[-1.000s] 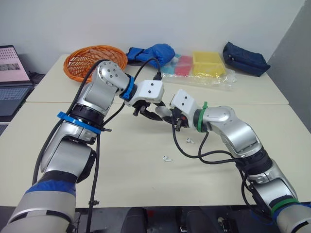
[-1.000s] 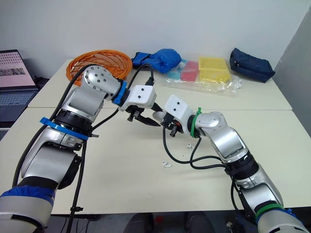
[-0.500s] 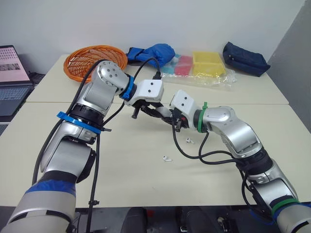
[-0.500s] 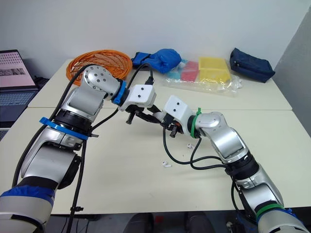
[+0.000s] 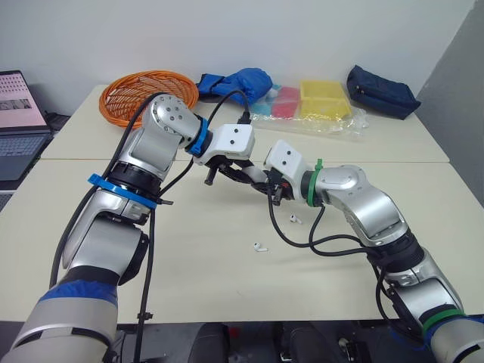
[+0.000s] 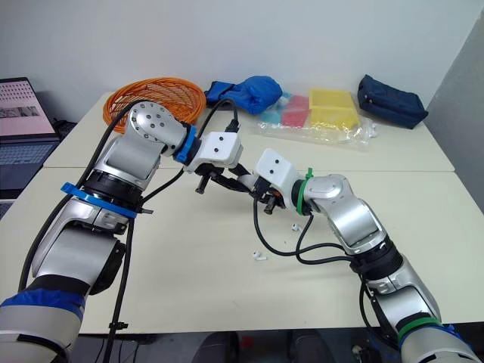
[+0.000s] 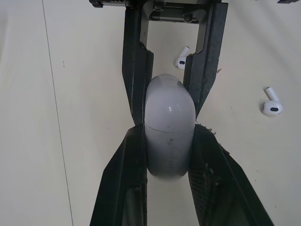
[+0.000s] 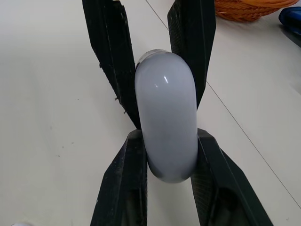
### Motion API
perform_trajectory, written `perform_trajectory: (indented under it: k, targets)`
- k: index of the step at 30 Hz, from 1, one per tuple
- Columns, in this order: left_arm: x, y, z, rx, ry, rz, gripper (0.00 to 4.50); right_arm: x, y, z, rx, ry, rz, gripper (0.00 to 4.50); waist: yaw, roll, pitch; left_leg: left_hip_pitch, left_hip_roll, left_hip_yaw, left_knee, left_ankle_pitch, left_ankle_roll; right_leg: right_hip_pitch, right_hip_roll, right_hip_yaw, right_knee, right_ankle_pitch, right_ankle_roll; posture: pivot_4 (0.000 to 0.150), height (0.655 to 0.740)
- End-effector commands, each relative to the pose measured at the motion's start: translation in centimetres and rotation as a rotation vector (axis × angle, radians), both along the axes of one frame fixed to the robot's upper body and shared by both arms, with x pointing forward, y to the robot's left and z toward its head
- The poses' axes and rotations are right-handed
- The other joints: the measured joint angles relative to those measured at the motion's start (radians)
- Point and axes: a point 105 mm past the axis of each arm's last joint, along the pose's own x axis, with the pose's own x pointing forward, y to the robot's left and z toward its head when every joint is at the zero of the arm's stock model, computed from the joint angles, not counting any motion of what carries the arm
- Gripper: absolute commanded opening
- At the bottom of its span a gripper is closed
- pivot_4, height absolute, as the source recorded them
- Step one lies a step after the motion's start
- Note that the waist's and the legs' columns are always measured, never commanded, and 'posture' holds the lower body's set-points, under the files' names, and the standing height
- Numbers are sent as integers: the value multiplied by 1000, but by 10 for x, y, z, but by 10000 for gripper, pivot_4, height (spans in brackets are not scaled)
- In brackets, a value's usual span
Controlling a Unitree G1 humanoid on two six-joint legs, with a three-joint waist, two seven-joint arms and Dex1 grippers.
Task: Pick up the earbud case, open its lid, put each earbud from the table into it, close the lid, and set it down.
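The case (image 7: pixel 169 113) is held above the table (image 5: pixel 212 257), lid closed, clamped from opposite ends. The left gripper (image 7: pixel 169 134) is closed on one end, and the right gripper (image 8: pixel 168 141) is closed on the other, so the two finger pairs meet head-on around the case.

Two earbuds lie on the table below. One earbud (image 5: pixel 294 219) is just under the right gripper, and the other (image 5: pixel 259 246) is nearer the front edge. They lie apart, with bare table around each.

The front edge and both side areas are open. Along the far edge, well apart from the case, are a basket (image 5: pixel 147 91), a blue bundle (image 5: pixel 238 82), a yellow tray (image 5: pixel 324 100) and a navy pouch (image 5: pixel 382 91).
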Motion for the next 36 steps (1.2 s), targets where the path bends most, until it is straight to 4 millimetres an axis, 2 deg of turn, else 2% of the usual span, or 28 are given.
perform_trajectory:
  k: [1,5,9,14,17,20,22,25,32,36]
  targets:
    - [-2,0,9,-47,-11,-5,7665,-1,-5,22,63,-59,8,18257,0,0,0,0,0,0,0,0,0,0,0,0,0,0,0,1500,7400]
    - [-3,-1,9,-107,29,10,7665,-4,-14,21,99,-14,5,32227,0,0,0,0,0,0,0,0,0,0,0,0,0,0,0,1500,7400]
    - [-10,20,-14,-291,357,145,7665,-30,-48,36,169,28,45,44825,0,0,0,0,0,0,0,0,0,0,0,0,0,0,0,1500,7400]
    - [-21,27,-24,-457,484,183,7665,-43,-63,52,178,67,86,44825,-4,0,0,0,0,0,0,0,0,0,0,0,0,0,0,1500,7400]
    - [-32,17,-15,-663,635,217,7665,-41,-59,56,141,37,94,44825,-2,0,0,1,0,-2,0,0,0,0,0,0,2,0,0,1500,7400]
    - [-44,11,-11,-743,693,197,7665,-45,-55,51,132,71,119,44825,-2,0,0,1,0,-3,2,0,0,1,0,0,4,0,0,1500,7400]
    - [-55,7,-18,-760,718,181,7665,-49,-48,48,137,97,143,44825,-2,0,0,3,-1,-2,2,0,0,2,-1,0,4,0,0,1500,7400]
    - [-57,2,-23,-768,698,215,7665,-48,-40,50,166,117,143,44825,-2,0,0,4,-1,-2,1,0,0,4,-1,1,4,0,0,1500,7400]
    - [-62,-2,-21,-760,666,190,7665,-43,-36,57,155,101,150,44825,0,0,0,9,-1,-2,1,0,0,8,-1,1,4,0,0,1500,7400]
    - [-64,-5,-19,-764,662,172,7665,-32,-38,56,152,89,93,44825,0,0,0,10,-1,-2,1,0,0,10,-1,1,2,0,0,1500,7400]
